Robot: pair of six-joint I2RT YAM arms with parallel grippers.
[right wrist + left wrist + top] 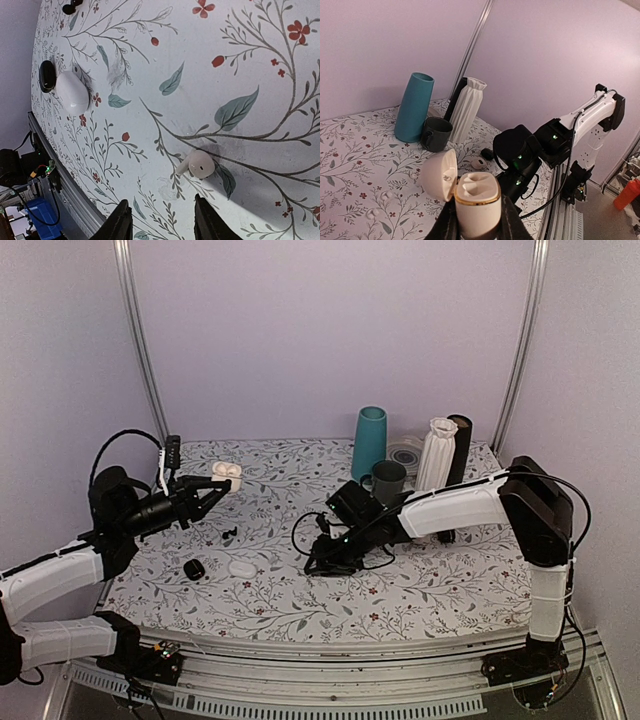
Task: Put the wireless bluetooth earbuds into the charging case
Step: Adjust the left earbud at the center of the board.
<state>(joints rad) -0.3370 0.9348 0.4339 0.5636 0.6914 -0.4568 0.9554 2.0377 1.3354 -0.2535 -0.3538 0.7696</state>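
Observation:
My left gripper (215, 490) is shut on a cream charging case (477, 202) with a gold rim and holds it above the table's left side. Its lid (440, 175) is open and both sockets look empty. Two tiny black earbuds (230, 532) lie on the floral table below it, and they also show in the right wrist view (71, 6). My right gripper (161, 210) is open and low over the table (318, 562), with a white stemmed earbud (197, 164) lying just ahead of its fingertips.
A closed white pebble case (242, 567) and a black oval case (193, 568) lie near the front left. A teal vase (369, 443), dark mug (387, 481), white ribbed vase (437, 453), black cylinder (459, 448) and tape roll (406, 453) stand at the back.

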